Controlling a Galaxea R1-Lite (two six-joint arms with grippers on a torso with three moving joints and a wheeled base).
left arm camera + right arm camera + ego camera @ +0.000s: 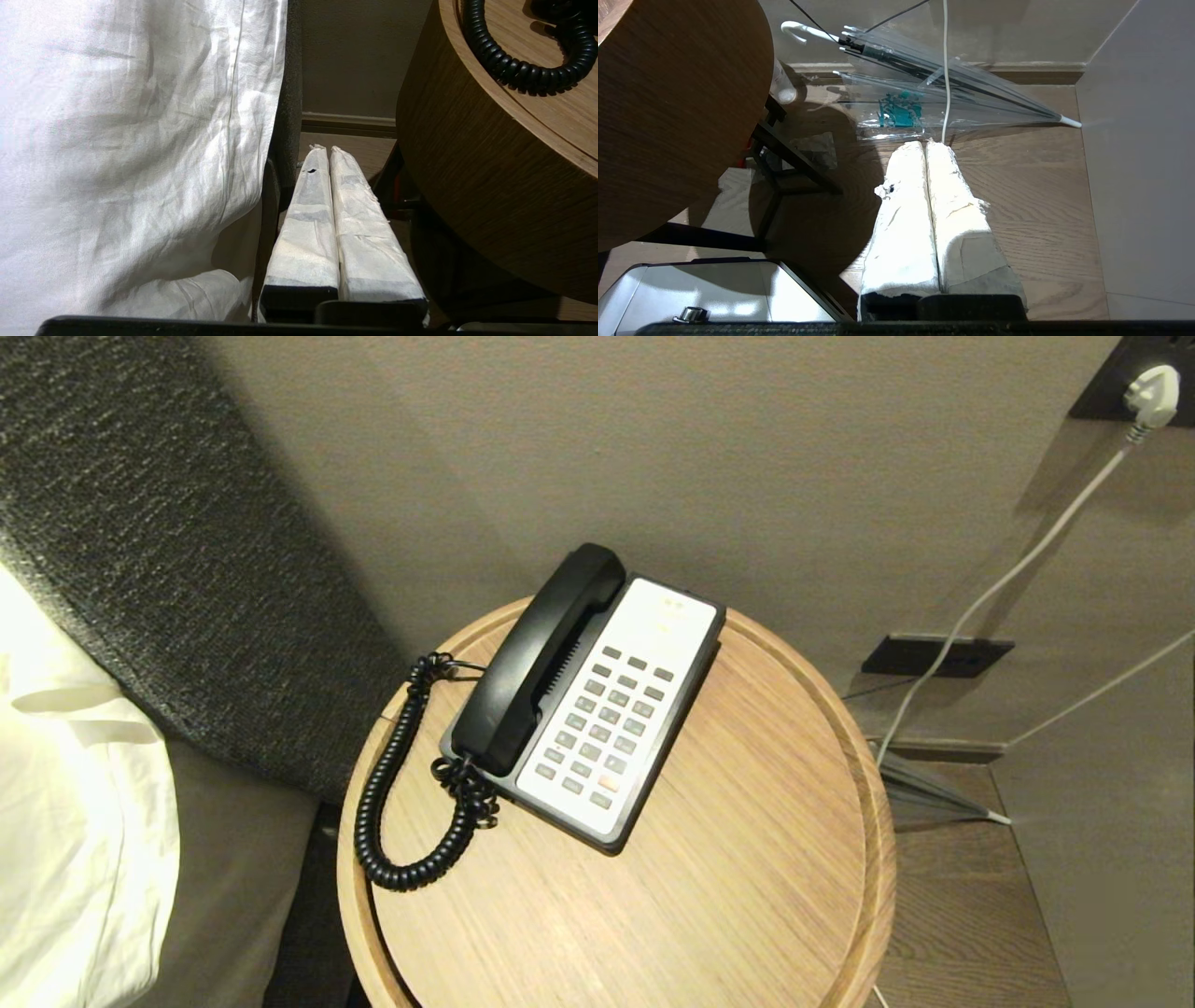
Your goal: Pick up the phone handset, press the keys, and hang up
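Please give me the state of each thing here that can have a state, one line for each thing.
Long curved matte black plastic phone handset: resting on its cradle, not lifted.
Black coiled cord: slack, looping on the round wooden table.
Black-and-white phone base: flat on the table, keys untouched.
White plug: inserted in wall socket.
Transparent umbrella: folded, lying on floor.
Left gripper: jaws shut, empty, beside the table.
Right gripper: jaws shut, empty, above the floor.

Both the left gripper [325, 150] and right gripper [924, 145] are showing long fingers wrapped in creased white, possibly cloth, tape above black bases.
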